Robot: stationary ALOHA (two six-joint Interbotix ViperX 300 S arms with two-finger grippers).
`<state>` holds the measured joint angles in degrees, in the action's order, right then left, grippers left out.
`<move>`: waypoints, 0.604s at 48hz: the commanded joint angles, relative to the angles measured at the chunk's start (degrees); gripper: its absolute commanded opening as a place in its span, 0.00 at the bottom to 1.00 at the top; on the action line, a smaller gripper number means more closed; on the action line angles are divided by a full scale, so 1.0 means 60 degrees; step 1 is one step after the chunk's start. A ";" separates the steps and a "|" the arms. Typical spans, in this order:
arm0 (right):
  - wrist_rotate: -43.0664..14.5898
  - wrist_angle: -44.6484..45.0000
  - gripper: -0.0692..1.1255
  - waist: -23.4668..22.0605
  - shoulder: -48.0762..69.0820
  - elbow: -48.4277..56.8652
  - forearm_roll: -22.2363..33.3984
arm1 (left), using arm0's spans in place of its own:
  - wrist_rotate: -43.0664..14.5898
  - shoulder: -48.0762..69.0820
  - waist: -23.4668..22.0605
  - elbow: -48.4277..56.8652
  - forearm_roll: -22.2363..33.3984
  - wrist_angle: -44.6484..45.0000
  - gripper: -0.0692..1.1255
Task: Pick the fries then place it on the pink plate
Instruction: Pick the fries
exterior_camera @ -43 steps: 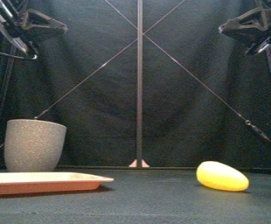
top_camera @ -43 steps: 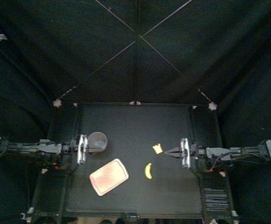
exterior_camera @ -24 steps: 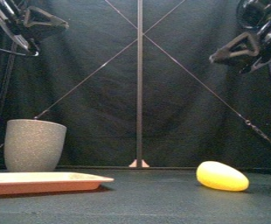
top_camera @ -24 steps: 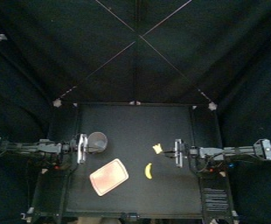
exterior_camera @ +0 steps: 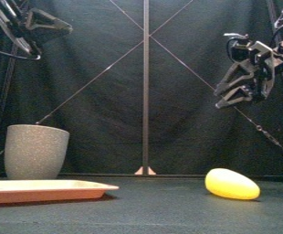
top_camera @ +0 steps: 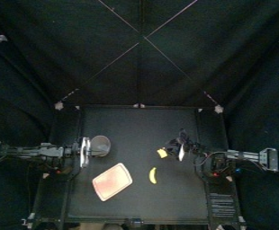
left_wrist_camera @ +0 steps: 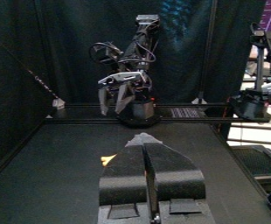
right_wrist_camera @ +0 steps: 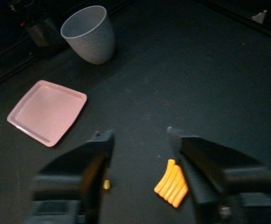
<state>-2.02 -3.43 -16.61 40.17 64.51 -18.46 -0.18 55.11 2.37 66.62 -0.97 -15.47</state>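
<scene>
Top view: the black surface (top_camera: 136, 126) carries four things. The fries (top_camera: 163, 153), a small bundle of orange-yellow sticks, lie flat on the surface right of centre, apart from everything else. The pink plate (top_camera: 111, 183), a flat square tray, lies empty left of centre toward the front. A grey cup (top_camera: 101, 144) stands upright behind the plate. A yellow toy food (top_camera: 154, 175) lies well clear of the plate's right edge, between the plate and the fries.

Right gripper (top_camera: 178, 142): it reaches in from the right and hangs over the spot just behind the fries. In the front view it (exterior_camera: 242, 84) is tilted downward and held well clear of the surface, above the yellow toy food (exterior_camera: 232, 184). In the right wrist view the right gripper (right_wrist_camera: 137, 136) has its jaws spread wide and empty. The fries (right_wrist_camera: 170, 179) show in the gap between the jaws, nearer the right one and untouched. The pink plate (right_wrist_camera: 49, 111) and the grey cup (right_wrist_camera: 89, 33) lie beyond.

Left gripper (top_camera: 82, 151): it rests at the left side, just beside the grey cup and raised off the surface. In the left wrist view its (left_wrist_camera: 149, 140) jaws are pressed together with nothing between them.
</scene>
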 commanded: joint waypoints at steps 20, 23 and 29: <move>-0.0703 0.2578 0.94 -0.0498 -0.0586 -0.0923 -0.0996 | 0.0015 -0.0059 0.0015 -0.0132 0.0015 -0.0029 0.09; -0.0732 0.3164 0.94 -0.0659 -0.0762 -0.0981 -0.0732 | 0.0029 -0.0059 0.0029 -0.0132 0.0015 -0.0029 0.09; -0.0791 0.4673 0.94 -0.1260 -0.1157 -0.1245 -0.0278 | 0.0044 -0.0059 0.0029 -0.0132 0.0103 -0.0029 0.09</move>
<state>-6.59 19.25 -21.71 34.28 59.33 -21.36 0.00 55.02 2.46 66.71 -0.70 -15.38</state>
